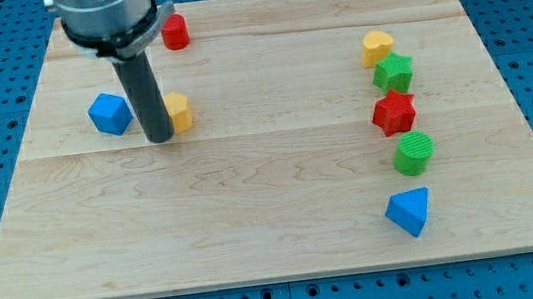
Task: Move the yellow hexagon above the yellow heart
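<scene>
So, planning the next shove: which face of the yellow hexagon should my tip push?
Its left face. My tip is already there, touching or nearly so. The yellow hexagon must travel right across the board to end above the yellow heart, so push rightward, slightly upward.

I see a pale wooden board (282, 198), yellow hexagon (179, 111), yellow heart (376, 47), two blue blocks (110, 113), red, green stars (394, 112), my dark rod (144, 93).

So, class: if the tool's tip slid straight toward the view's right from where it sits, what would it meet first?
My tip would meet the yellow hexagon first; it already sits right beside it, seemingly touching.
</scene>
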`<state>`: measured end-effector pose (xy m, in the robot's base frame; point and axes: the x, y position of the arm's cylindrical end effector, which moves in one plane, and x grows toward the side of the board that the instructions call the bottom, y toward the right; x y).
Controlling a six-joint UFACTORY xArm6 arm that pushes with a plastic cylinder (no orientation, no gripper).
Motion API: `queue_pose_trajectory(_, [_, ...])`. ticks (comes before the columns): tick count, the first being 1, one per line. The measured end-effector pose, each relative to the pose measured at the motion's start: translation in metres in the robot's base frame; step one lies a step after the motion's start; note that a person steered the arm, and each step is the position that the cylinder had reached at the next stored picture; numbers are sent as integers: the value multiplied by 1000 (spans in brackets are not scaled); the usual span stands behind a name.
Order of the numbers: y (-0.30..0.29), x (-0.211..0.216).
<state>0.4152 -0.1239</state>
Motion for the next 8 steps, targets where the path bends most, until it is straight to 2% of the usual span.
queue_pose_trajectory(2, [14, -53])
queue_pose_trajectory(8, [189, -145])
